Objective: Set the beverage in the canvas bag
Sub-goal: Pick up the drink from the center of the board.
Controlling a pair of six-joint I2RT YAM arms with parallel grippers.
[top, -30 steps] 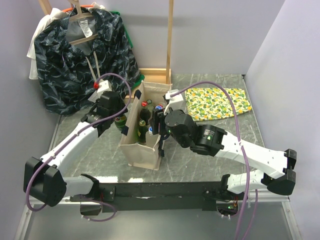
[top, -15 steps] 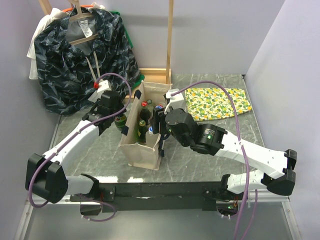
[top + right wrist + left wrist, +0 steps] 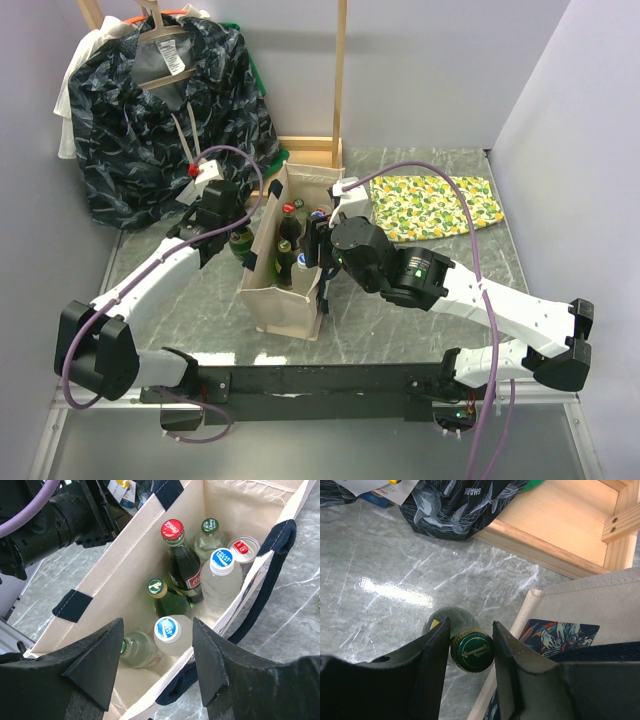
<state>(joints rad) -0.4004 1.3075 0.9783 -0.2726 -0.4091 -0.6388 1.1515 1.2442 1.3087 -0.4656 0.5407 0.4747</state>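
The beige canvas bag (image 3: 285,305) stands open mid-table, holding several bottles and a can (image 3: 243,546). A green glass bottle (image 3: 240,244) with a green cap (image 3: 472,651) stands on the marble just left of the bag's wall (image 3: 580,600). My left gripper (image 3: 471,626) is over it, its fingers pressed on either side of the cap; it also shows in the top view (image 3: 232,232). My right gripper (image 3: 157,625) hangs partly open and empty above the bag's mouth (image 3: 145,545), near its right rim in the top view (image 3: 318,255).
A dark blue patterned garment (image 3: 160,110) hangs on a hanger at the back left. A wooden frame (image 3: 340,90) stands behind the bag. A lemon-print cloth (image 3: 435,205) lies at the back right. Walls close in on three sides.
The left arm's elbow has shifted slightly to the right; its gripper stays at the green bottle. The right arm has barely moved.
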